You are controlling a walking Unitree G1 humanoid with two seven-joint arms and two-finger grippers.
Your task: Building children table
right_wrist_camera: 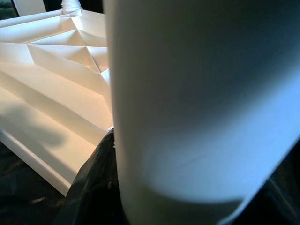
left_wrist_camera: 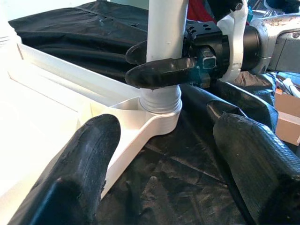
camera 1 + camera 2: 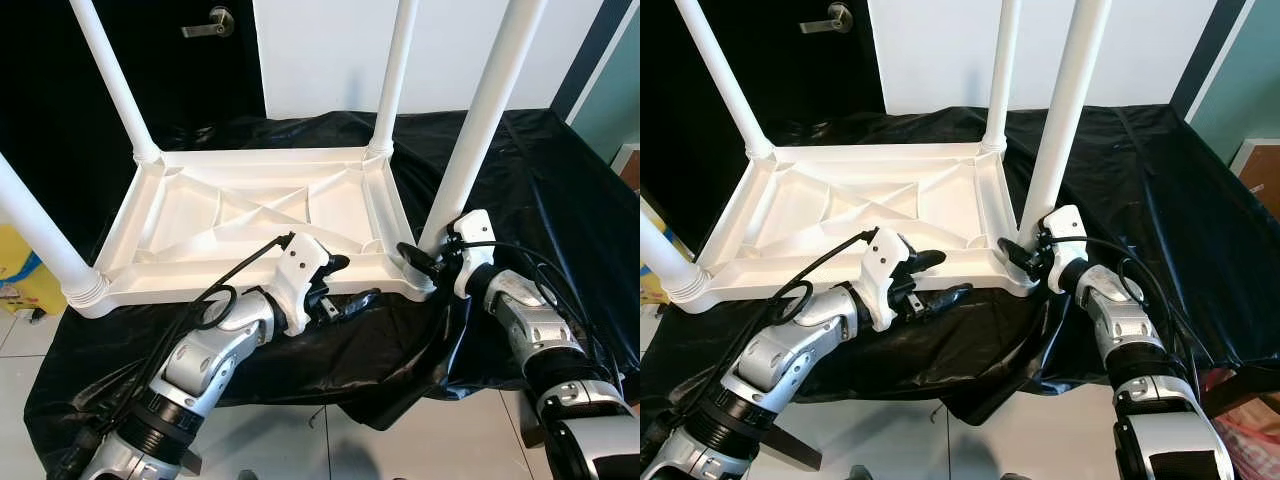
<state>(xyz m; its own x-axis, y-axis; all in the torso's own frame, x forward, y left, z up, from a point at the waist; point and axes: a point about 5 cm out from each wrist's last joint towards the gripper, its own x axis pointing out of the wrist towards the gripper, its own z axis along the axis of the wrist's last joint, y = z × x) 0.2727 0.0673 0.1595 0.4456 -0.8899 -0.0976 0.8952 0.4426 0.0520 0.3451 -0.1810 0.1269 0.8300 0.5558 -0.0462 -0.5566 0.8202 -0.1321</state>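
A white plastic children's table (image 3: 200, 288) lies upside down on a black sheet, its ribbed underside facing up. Its legs stand up from the corners. My right gripper (image 3: 422, 258) is shut on the near right leg (image 3: 480, 120), just above the ribbed socket (image 2: 160, 99); one finger (image 2: 161, 72) passes in front of the leg and the other behind it. My left gripper (image 3: 354, 281) is open at the table's front rim, left of that corner. One of its fingers (image 2: 89, 159) is over the rim and the other is over the sheet.
The black sheet (image 3: 520, 170) covers the low platform and hangs over its front edge onto white floor tiles (image 3: 270, 440). A dark door with a lever handle (image 3: 210, 22) stands behind. A yellow object (image 3: 25, 270) sits at the far left and a cardboard box (image 2: 287, 117) beyond the right arm.
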